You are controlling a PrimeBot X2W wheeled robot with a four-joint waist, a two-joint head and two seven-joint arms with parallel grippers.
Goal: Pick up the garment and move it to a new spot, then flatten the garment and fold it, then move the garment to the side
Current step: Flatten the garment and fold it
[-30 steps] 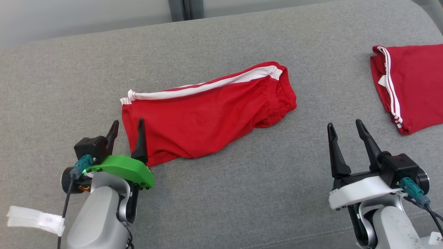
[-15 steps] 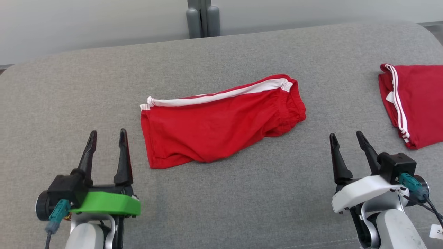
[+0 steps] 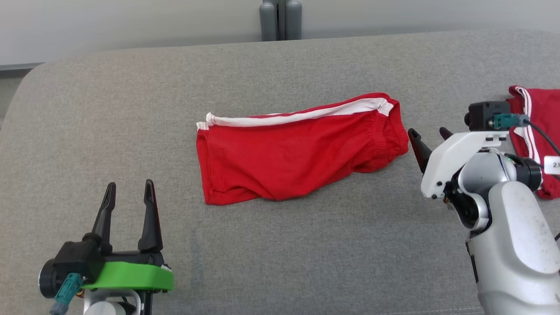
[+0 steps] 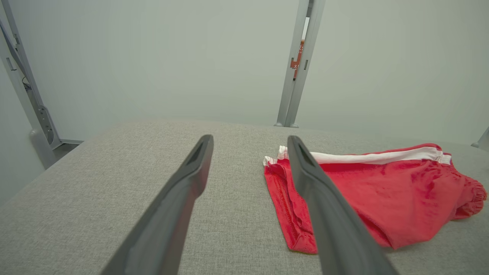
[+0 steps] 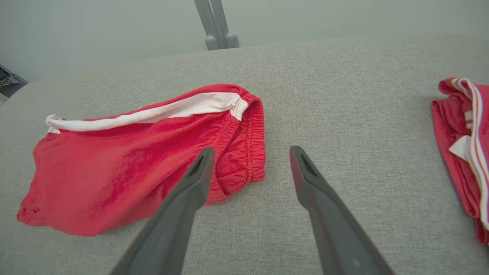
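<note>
Red shorts (image 3: pixel 297 153) with a white side stripe lie folded lengthwise across the middle of the grey cushion (image 3: pixel 131 100), waistband to the right. In the left wrist view the shorts (image 4: pixel 374 191) show their hem end; the right wrist view has the shorts (image 5: pixel 126 168) with the elastic waistband nearest. My left gripper (image 3: pixel 129 192) stands open and empty at the lower left, well short of the hem. Open and empty too, my right gripper (image 3: pixel 428 133) hovers just right of the waistband, its white wrist housing hiding much of the fingers.
A second red garment (image 3: pixel 531 127) with white stripes lies folded at the right edge, partly behind my right arm; that garment (image 5: pixel 464 152) also appears in the right wrist view. A grey post (image 3: pixel 280 19) stands behind the cushion against a pale wall.
My left gripper has drawn back from the hem toward the lower left. My right arm has swung forward beside the waistband. The camera has shifted, sliding the scene rightward.
</note>
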